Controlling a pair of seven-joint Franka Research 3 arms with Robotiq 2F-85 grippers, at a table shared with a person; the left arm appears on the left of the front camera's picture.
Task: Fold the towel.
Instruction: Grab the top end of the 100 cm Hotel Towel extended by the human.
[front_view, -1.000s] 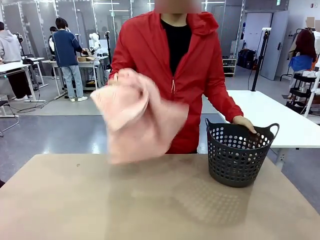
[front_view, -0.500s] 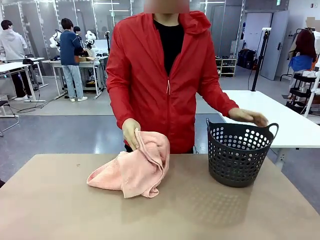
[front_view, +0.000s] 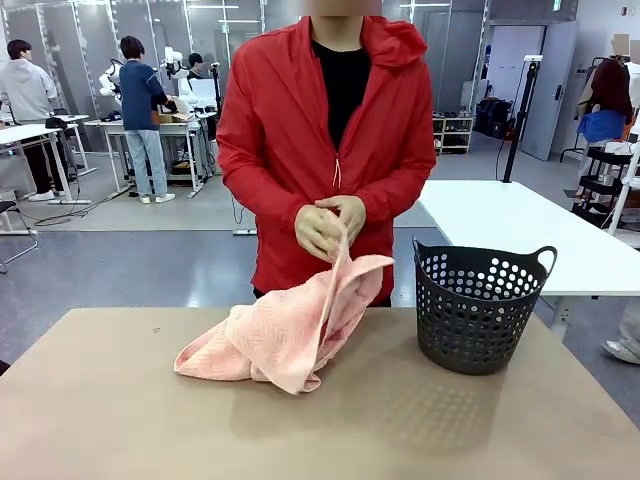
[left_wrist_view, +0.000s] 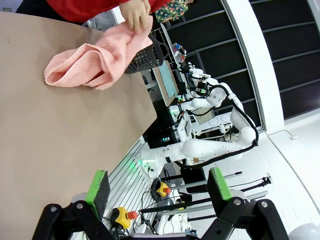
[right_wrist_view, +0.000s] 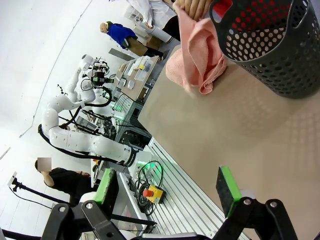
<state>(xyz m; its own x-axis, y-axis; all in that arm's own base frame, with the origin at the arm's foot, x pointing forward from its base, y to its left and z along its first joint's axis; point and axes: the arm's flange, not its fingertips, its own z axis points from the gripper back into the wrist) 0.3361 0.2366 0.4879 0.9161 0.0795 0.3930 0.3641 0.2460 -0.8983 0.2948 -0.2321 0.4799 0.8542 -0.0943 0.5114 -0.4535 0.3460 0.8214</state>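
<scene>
The salmon-pink towel (front_view: 285, 335) lies crumpled on the tan table (front_view: 320, 430) left of the basket, one corner lifted by both of the person's hands (front_view: 328, 226) at waist height. The same towel (left_wrist_view: 90, 57) appears far off in the left wrist view and as the towel (right_wrist_view: 197, 57) hanging from a hand in the right wrist view. My left gripper (left_wrist_view: 159, 189) stands open, well back from the table edge, with nothing between its green pads. My right gripper (right_wrist_view: 167, 189) is open too, over the near table edge, holding nothing.
A dark grey perforated basket (front_view: 478, 305) with two handles stands on the table's right side, also seen as the basket (right_wrist_view: 265, 42). The person in a red jacket (front_view: 325, 130) stands at the far edge. A white table (front_view: 520, 235) lies beyond, right.
The person set the towel down on the table, then took the left hand off the basket and brought both hands together, lifting one towel corner upward.
</scene>
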